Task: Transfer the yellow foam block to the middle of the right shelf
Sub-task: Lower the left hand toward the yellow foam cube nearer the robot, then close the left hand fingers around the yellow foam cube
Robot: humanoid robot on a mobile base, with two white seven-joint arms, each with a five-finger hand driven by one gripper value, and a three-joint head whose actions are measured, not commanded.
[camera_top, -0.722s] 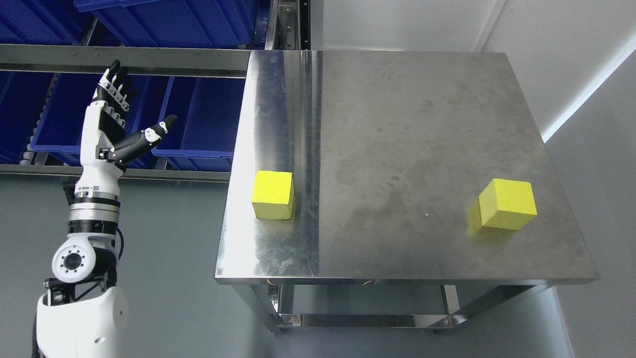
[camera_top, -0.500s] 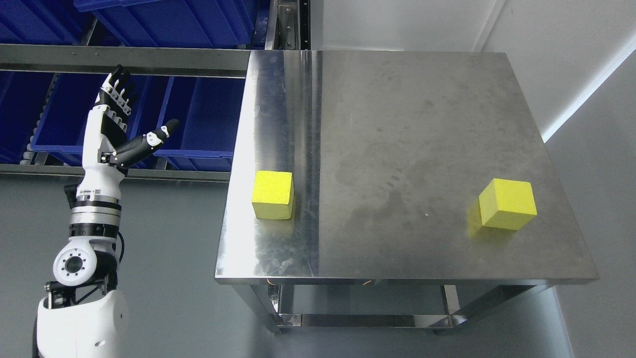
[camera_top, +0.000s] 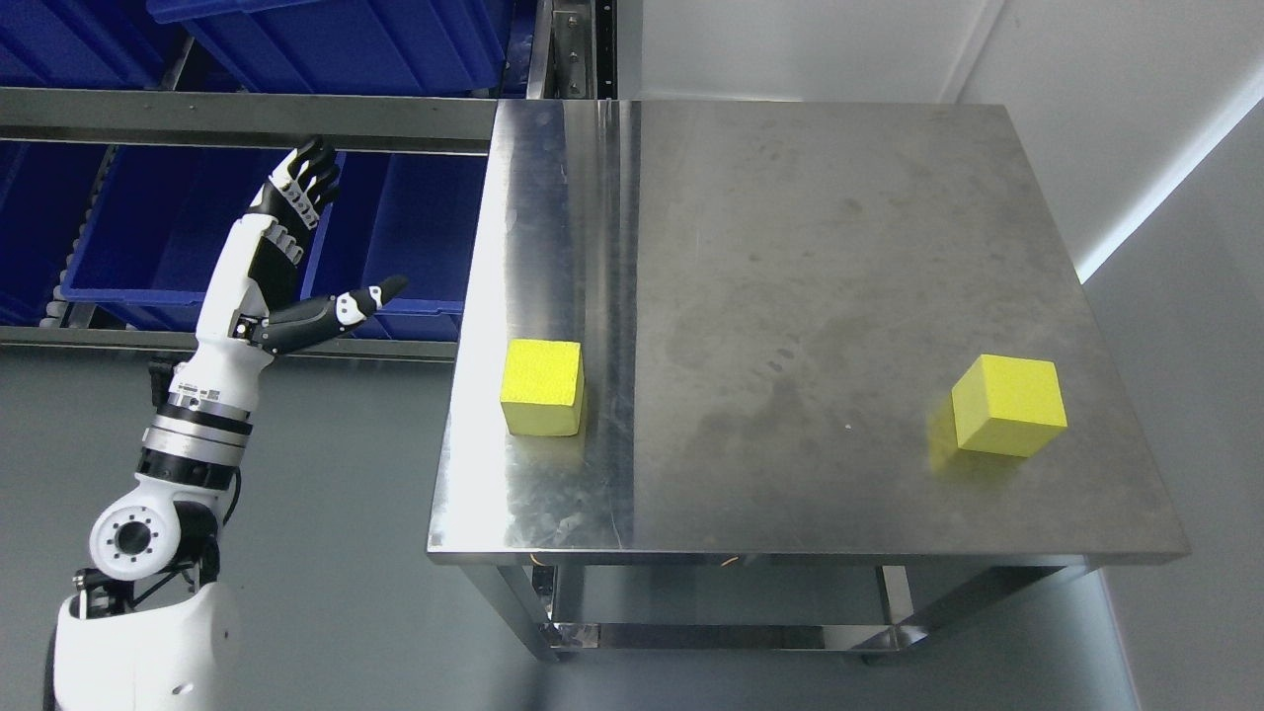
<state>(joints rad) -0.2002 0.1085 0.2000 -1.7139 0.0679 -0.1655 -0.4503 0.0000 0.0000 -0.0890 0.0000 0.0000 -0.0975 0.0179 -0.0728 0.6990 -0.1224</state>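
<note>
**Left block sits right of and below your raised left hand**

Nearest you, the left arm comes up from the lower left corner. Its left hand point(camera_top: 286, 252) is held up off the bench's left side, fingers spread, thumb pointing toward the bench point(camera_top: 839, 247), holding nothing. The near block point(camera_top: 541, 387) rests by the bench's left edge, to the right of the hand and lower in the picture, apart from it. Its faces look roughly square, so no long axis matters. The second block point(camera_top: 1009, 405) lies well apart, near the right edge. Behind the hand: blue bins point(camera_top: 395, 237) on racking. Your right hand is out of view.
</note>
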